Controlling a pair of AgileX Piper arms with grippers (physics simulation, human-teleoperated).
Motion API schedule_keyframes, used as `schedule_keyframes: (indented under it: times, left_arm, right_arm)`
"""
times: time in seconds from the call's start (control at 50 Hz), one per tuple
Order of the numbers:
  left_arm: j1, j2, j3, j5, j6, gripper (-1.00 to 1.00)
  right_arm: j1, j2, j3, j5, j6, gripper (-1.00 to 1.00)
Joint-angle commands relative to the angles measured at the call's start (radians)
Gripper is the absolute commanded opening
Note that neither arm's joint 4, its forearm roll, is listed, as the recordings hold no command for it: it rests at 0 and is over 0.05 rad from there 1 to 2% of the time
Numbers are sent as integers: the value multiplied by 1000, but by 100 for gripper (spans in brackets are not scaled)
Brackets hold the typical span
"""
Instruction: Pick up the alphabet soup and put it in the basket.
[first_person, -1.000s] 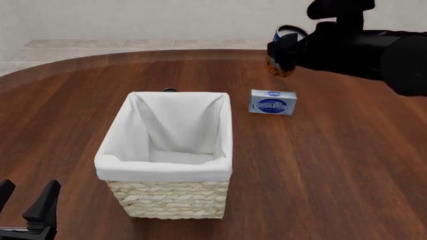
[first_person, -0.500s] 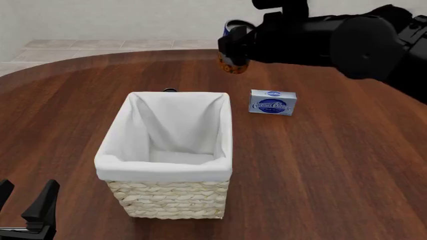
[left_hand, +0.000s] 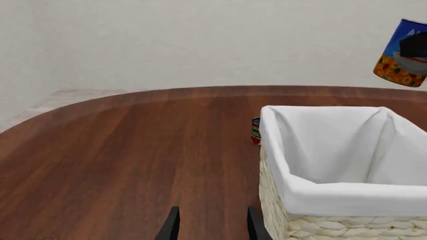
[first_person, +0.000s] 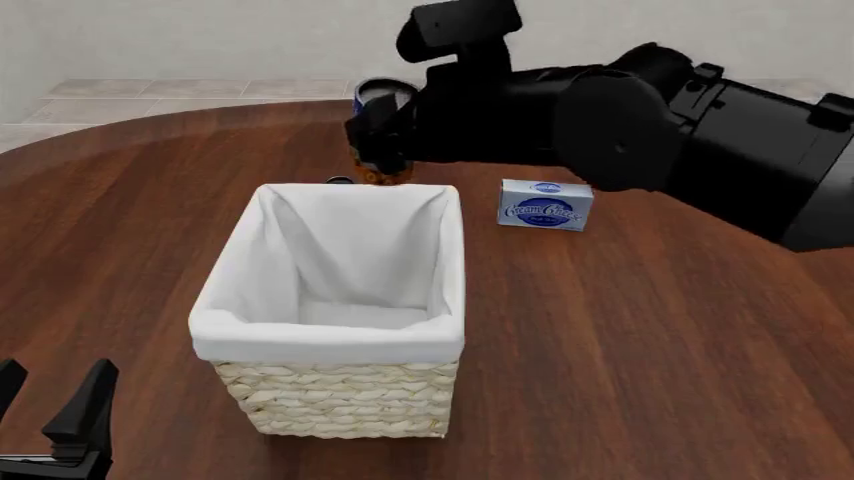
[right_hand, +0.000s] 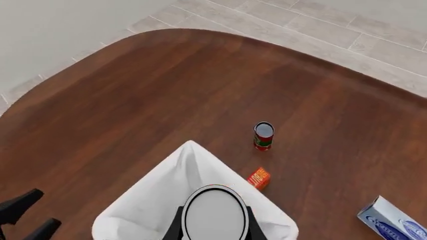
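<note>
We see a dark wooden table (first_person: 641, 340) carrying the basket (first_person: 340, 400). Right of the basket lies a blue-and-white box (first_person: 545, 204); beyond the basket stand a red can (right_hand: 263, 136) and, nearer it, a small orange box (right_hand: 258, 178).

basket (first_person: 327, 345) on table (first_person: 641, 340) | soup can (first_person: 380, 140) above basket's far edge | box (first_person: 545, 204) right of basket | small can (right_hand: 263, 135) behind basket
</note>
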Motion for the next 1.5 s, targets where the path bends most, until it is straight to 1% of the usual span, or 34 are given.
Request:
schedule_keyframes:
  times: [0.02,0.18,0.26,0.34,0.48,0.64,0.78,0.98,1.16,1.5]
  left_arm:
    - [1,0,0,0,3,100]
    - [0,0,0,1,4,100]
    - [1,0,0,3,5,100]
    - [0,0,0,4,6,100]
    - [2,0,0,6,5,100]
    - [5,0,0,8,4,100]
    - [4,0,0,8,2,100]
    - [6,0,0,10,0,100]
    - [8,0,0,13,1,100]
    - [7,0,0,13,0,100]
  right_arm:
    - [48,23,-18,-8,19,-100]
    - [72,29,-9,-11,17,-100]
    - [83,32,-7,-9,28,-100]
    - [82,40,-1,-12,28,-100]
    - [82,62,5,-8,-1,-100]
    - [74,82,26,-25,2,-100]
    - [89,98,49,-40,11,-100]
    - [100,121,71,-49,-7,-100]
    - [110,117,82,-46,2,-100]
    - [114,139,105,-61,-7,-100]
